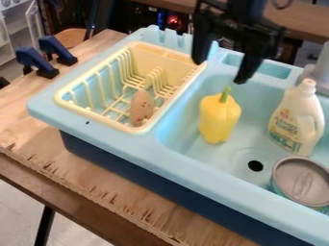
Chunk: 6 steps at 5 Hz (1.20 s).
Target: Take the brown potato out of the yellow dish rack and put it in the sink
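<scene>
One yellow toy bell pepper (219,120), upright in the sink basin (247,132) below my released, empty end effector (220,72); presumably light, stiff, slick; best gripped across its upper sides.

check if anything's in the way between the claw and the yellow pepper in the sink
Nothing visible stands between the open claw and the yellow pepper, whose green stem points up. The bottle and can are off to the picture's right, the yellow rack to its left.
</scene>
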### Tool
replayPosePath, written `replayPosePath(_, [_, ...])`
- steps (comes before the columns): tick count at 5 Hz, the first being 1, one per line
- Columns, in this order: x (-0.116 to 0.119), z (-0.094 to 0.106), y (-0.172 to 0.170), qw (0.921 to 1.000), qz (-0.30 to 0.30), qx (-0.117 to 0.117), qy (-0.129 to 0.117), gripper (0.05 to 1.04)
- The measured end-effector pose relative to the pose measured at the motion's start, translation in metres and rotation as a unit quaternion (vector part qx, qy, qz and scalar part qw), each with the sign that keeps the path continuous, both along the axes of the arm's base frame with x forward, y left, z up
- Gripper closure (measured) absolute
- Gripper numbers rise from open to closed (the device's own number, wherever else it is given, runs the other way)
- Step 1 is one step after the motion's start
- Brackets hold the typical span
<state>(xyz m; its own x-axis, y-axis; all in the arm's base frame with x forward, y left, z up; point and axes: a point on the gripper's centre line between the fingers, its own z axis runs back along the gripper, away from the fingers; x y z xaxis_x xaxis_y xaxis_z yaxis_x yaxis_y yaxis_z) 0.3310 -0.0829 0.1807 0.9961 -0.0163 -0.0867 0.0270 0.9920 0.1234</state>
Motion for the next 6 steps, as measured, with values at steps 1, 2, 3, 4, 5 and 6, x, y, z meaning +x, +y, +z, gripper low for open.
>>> replayPosePath(1, [-0.006,0.004,0.027,0.9996,0.026,0.003,-0.005,0.081])
replayPosePath(2, [-0.023,0.014,0.05,0.9984,0.049,-0.006,-0.025,0.081])
replayPosePath(3, [-0.035,0.012,0.068,0.9959,0.086,-0.019,-0.023,0.081])
replayPosePath(4, [-0.046,-0.002,0.083,0.9934,0.112,-0.024,-0.007,0.081])
replayPosePath(5, [-0.044,-0.016,0.094,0.9919,0.12,-0.034,-0.022,0.081])
replayPosePath(6, [-0.035,-0.027,0.096,0.9917,0.113,-0.018,-0.058,0.081])
